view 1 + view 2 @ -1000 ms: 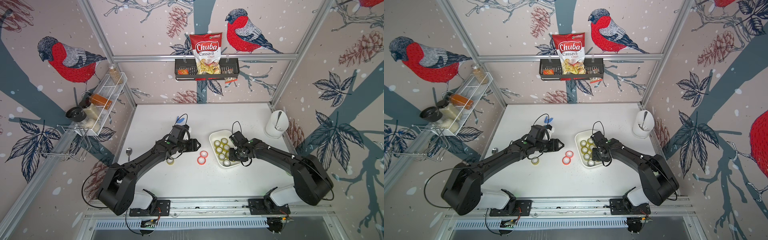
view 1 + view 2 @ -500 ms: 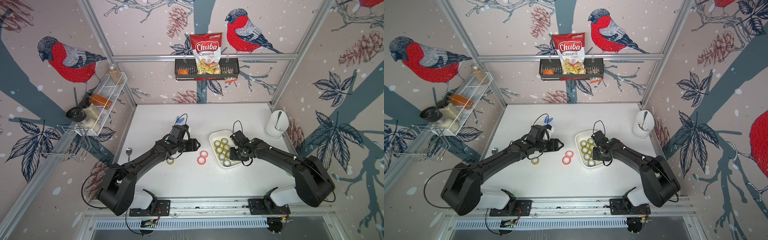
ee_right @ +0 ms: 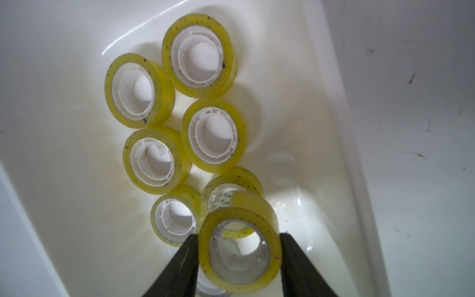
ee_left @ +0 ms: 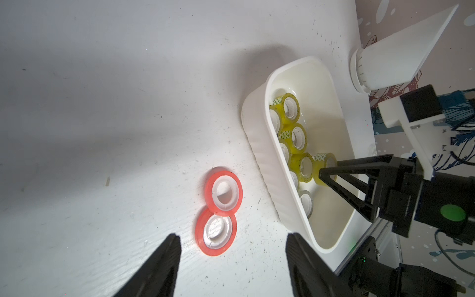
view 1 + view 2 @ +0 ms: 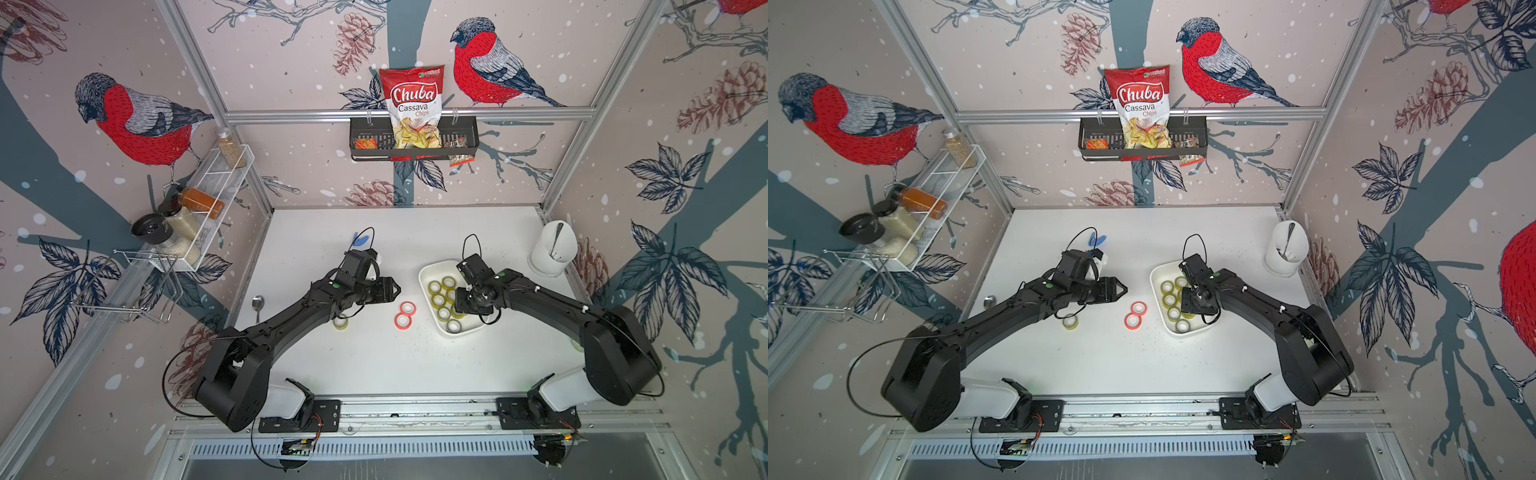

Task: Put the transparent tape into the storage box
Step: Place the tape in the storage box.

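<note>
Transparent tape roll [image 3: 246, 205], yellowish with a pale core, is hanging flat over the near end of the shallow white plastic storage box [image 4: 259, 154], pinched across its diameter by the right pincer [image 3: 239, 235]. Over the last second that pincer has been edging upward and tightening slightly, so a lift looks under way. Lying rolls are crowding the box's left side, with bare floor showing along its right wall. The left pincer [image 4: 232, 235] is standing spread above the worktop [image 5: 374, 365] by two orange-red tape rolls [image 4: 239, 191], clear of the box. Another yellowish roll [image 5: 341, 323] is lying under the left arm.
</note>
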Robot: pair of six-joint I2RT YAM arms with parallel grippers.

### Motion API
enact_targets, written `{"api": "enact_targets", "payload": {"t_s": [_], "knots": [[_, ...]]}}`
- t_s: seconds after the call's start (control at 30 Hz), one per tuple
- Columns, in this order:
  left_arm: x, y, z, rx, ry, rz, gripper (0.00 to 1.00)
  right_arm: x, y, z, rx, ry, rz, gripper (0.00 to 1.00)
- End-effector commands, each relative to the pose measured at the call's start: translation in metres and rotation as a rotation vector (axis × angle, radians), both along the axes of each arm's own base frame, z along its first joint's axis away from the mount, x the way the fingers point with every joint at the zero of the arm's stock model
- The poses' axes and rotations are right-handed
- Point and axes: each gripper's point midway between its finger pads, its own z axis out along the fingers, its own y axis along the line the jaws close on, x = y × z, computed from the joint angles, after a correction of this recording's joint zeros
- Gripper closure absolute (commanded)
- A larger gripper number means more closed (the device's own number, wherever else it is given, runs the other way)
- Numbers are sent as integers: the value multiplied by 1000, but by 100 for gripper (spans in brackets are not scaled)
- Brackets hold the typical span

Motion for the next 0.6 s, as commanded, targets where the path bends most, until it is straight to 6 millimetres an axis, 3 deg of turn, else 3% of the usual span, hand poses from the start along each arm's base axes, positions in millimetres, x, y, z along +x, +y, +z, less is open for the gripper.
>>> {"api": "enact_targets", "payload": {"t_s": [0.0,0.4,0.57], "knots": [[0,1,2,11,-21,-6,30,2,6,0,15,2,21,47],[1,1,3,12,-21,-4,30,2,11,-8,24,17,26,44],[0,2,4,13,-22,-1,30,4,8,4,16,-12,15,39]]}}
